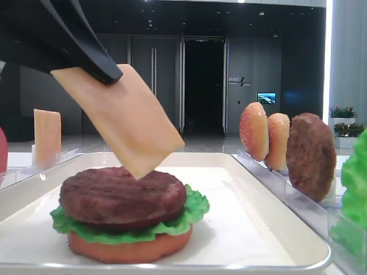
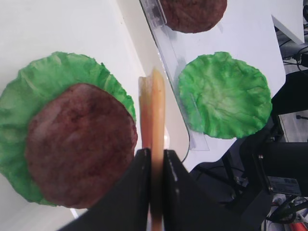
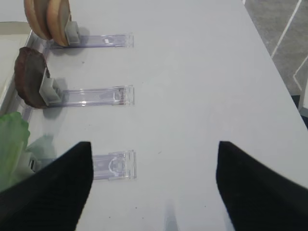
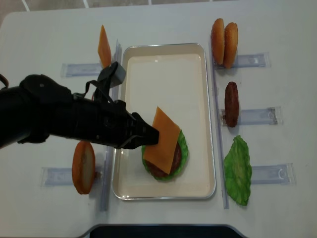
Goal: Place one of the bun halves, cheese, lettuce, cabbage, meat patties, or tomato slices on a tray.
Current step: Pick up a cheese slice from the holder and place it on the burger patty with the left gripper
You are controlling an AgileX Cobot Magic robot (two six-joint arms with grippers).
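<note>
The left pincer (image 4: 148,135) is clenched on the cheese (image 4: 165,140) — the slice hangs tilted, one corner just above the meat patty (image 1: 123,196) stacked on lettuce (image 1: 192,213) and a bun half (image 1: 129,248) inside the tray (image 4: 163,64). The right pincer (image 3: 154,183) hovers released over the bare counter (image 3: 192,72) — holding nothing

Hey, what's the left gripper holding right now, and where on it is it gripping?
The left gripper pinches the cheese by its upper edge, above the meat patty on the tray.
</note>
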